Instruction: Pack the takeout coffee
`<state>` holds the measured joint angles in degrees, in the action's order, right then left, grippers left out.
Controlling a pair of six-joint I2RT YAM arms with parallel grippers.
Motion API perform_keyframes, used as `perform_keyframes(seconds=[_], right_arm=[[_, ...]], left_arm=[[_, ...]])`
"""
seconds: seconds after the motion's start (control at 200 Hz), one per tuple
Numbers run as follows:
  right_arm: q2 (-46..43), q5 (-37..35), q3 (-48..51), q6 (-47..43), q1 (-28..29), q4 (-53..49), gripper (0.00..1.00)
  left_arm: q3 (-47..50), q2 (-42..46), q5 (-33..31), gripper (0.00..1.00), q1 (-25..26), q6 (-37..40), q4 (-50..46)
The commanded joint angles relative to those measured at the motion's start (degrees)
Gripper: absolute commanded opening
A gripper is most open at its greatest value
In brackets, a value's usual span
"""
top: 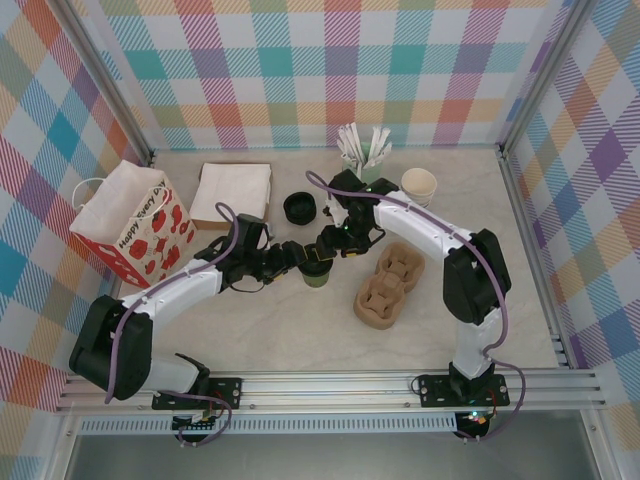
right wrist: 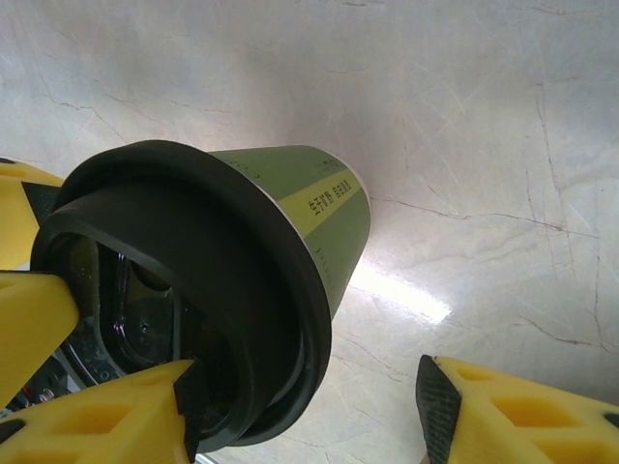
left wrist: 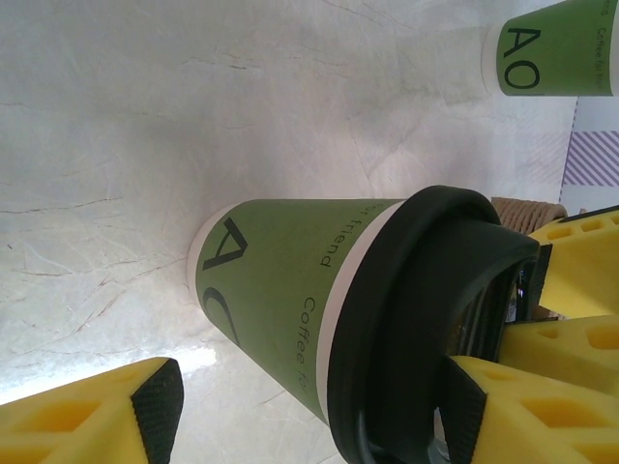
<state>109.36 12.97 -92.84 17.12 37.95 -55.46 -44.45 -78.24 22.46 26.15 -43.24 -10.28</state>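
From above, the takeout coffee [top: 318, 273] stands upright near the middle of the desk [top: 280, 330], just left of the cardboard cup carrier [top: 390, 285], with the left gripper [top: 300, 262] at its left side and the right gripper [top: 336, 248] at its far side. The left wrist view has the left gripper [left wrist: 309, 411] astride the cup's lidded top, jaws released, one pad [left wrist: 160, 406] clear of the green wall. The right wrist view shows the right gripper [right wrist: 309, 396] likewise released around the black lid [right wrist: 193, 290].
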Motion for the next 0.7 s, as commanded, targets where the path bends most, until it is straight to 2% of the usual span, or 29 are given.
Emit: perform_keyframes(seconds=[0.0, 0.175, 0.3, 0.695], right_arm=[[5.22, -5.76, 2.26, -1.25, 0.36, -6.73, 0.59], [6.41, -5.95, 2.35, -1.92, 0.37, -8.16, 0.58], [5.87, -6.2, 2.48, -2.1, 0.41, -8.46, 0.59], [5.28, -5.89, -0.24, -2.31, 0.21, -7.88, 0.59]], left_arm=[[3.3, -3.2, -7.29, 0.69, -0.4, 0.97, -8.81], [4.78, -3.54, -10.18, 0.63, -0.42, 0.73, -11.47], [6.87, -3.14, -9.7, 0.59, -0.4, 0.2, -11.82], [8.0, -3.66, -10.09, 0.57, -0.54, 0.58, -12.79]])
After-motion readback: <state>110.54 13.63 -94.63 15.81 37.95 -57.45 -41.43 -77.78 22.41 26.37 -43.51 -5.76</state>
